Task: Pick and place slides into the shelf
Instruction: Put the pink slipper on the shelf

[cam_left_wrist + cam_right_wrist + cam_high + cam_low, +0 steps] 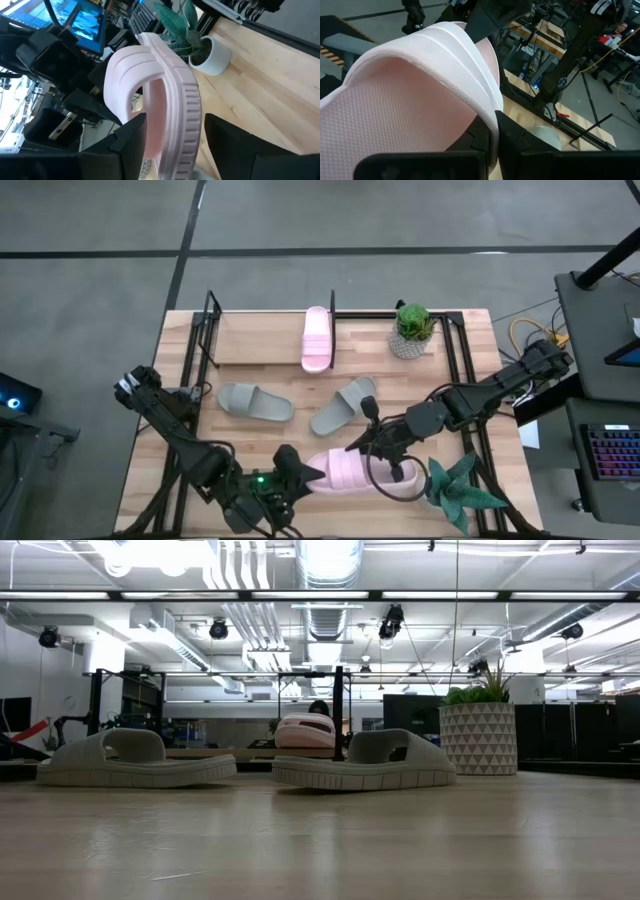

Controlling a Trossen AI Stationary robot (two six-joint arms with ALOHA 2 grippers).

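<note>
Both grippers are at one pale pink soft slide (362, 473) at 6 o'clock in the high view, near the table's front edge. Left gripper (300, 472) stands open around its toe end; right gripper (392, 470) pinches its strap. Second pale pink slide (317, 338) sits on the low light-wood shelf with black rods (260, 340) at 12 o'clock; shelf board is bare left of it. Two grey-green slides (255, 401) (343, 404) lie mid-table, apart. Grey patterned pot plant (411, 332) at 1 o'clock, white-potted plant (455, 490) at 5 o'clock, just beside the held slide.

Low view: both grey-green slides flat on the wood, open tabletop in front.

Left wrist: fingers (131, 137) stand open around the pink slide edge-on.

Right wrist: fingers (512, 137) pinch the pink strap.
</note>
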